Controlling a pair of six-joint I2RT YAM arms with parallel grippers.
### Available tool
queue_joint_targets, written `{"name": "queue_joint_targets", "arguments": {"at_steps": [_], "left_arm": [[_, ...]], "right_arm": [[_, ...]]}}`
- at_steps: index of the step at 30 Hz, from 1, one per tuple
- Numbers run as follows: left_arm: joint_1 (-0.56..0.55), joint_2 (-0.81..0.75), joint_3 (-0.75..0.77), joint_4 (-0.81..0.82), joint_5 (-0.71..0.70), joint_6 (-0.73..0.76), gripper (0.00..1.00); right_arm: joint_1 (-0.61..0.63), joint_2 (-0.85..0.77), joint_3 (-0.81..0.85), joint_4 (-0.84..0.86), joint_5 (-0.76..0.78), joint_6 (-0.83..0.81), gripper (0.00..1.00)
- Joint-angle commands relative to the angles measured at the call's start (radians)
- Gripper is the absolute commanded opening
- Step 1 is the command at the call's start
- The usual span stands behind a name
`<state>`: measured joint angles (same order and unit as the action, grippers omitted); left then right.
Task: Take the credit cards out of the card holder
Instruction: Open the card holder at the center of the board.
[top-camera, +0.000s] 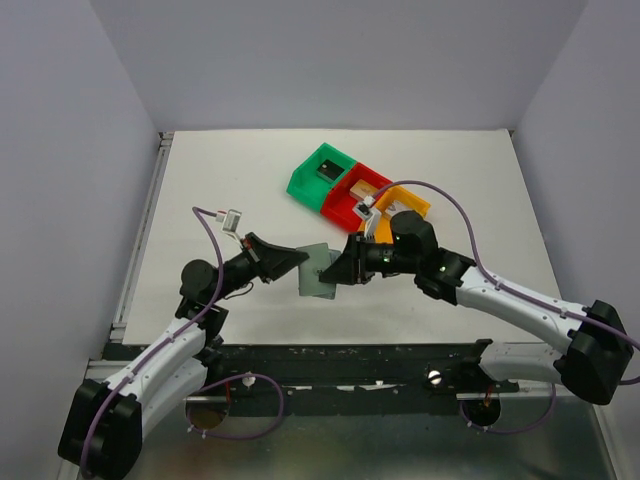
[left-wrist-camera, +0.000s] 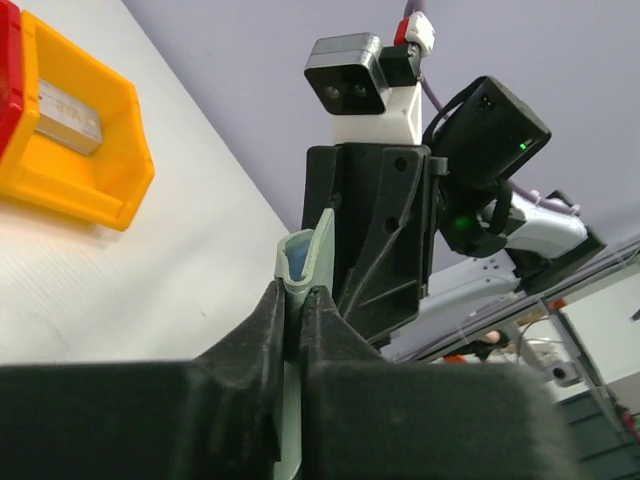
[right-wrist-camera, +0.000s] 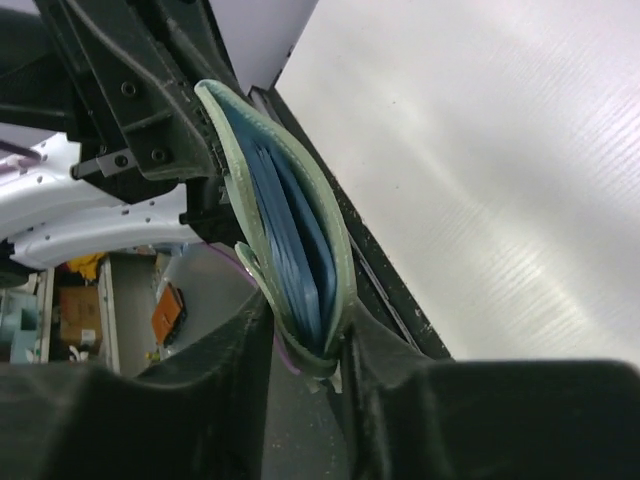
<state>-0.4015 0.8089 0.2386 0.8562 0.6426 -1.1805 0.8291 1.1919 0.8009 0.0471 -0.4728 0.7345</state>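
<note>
The grey-green card holder (top-camera: 318, 270) hangs above the table between both arms. My left gripper (top-camera: 297, 262) is shut on its left edge; in the left wrist view the holder (left-wrist-camera: 305, 258) stands edge-on between the pads of the gripper (left-wrist-camera: 298, 296). My right gripper (top-camera: 342, 270) pinches the opposite side; the right wrist view shows the holder (right-wrist-camera: 290, 235) gaping slightly, blue inner layers showing, with the gripper (right-wrist-camera: 305, 335) closed on its lower end. A black card (top-camera: 328, 170) lies in the green bin, a tan card (top-camera: 358, 190) in the red bin, a silver-grey card (left-wrist-camera: 68, 112) in the orange bin.
The green bin (top-camera: 305, 180), red bin (top-camera: 340, 208) and orange bin (top-camera: 412, 203) stand in a row at the back right, just behind my right wrist. A raised rail runs along the table's left edge (top-camera: 140, 240). White walls close in the sides and back.
</note>
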Motion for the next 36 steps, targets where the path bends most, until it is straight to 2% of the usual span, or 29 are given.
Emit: {"name": "queue_joint_targets", "arguments": {"at_steps": [1,2,3,7,11,19,25,27,31,33,36], "left_arm": [[-0.005,-0.031,0.044,-0.052,0.014,0.022,0.32],[-0.005,-0.042,0.048,-0.080,0.014,0.036,0.49],[-0.005,-0.051,0.056,-0.106,0.009,0.047,0.59],[-0.003,-0.086,0.080,-0.206,0.008,0.085,0.84],[0.004,-0.076,0.094,-0.200,0.067,0.087,0.86],[0.013,0.027,0.097,0.006,0.196,-0.005,0.86],[0.013,0.061,0.113,0.102,0.247,-0.039,0.82],[0.015,0.064,0.114,0.119,0.255,-0.044,0.74],[0.013,0.072,0.113,0.161,0.270,-0.062,0.51],[0.013,0.081,0.117,0.190,0.282,-0.074,0.45],[0.012,0.091,0.122,0.227,0.304,-0.093,0.40]], "right_arm": [[-0.005,0.008,0.027,0.071,-0.066,0.009,0.32],[-0.005,0.003,0.024,0.069,-0.066,0.005,0.28],[-0.005,-0.003,0.021,0.066,-0.066,0.002,0.25],[-0.008,-0.028,0.018,0.046,-0.098,-0.032,0.18],[-0.036,-0.044,0.014,0.039,-0.194,-0.073,0.16],[-0.061,-0.031,0.060,0.008,-0.426,-0.153,0.17],[-0.061,-0.018,0.075,0.000,-0.438,-0.165,0.18],[-0.061,-0.009,0.077,0.011,-0.457,-0.162,0.18],[-0.061,0.005,0.081,0.011,-0.466,-0.161,0.22],[-0.061,0.011,0.086,0.011,-0.471,-0.161,0.24],[-0.061,0.018,0.093,0.011,-0.472,-0.156,0.26]]}}
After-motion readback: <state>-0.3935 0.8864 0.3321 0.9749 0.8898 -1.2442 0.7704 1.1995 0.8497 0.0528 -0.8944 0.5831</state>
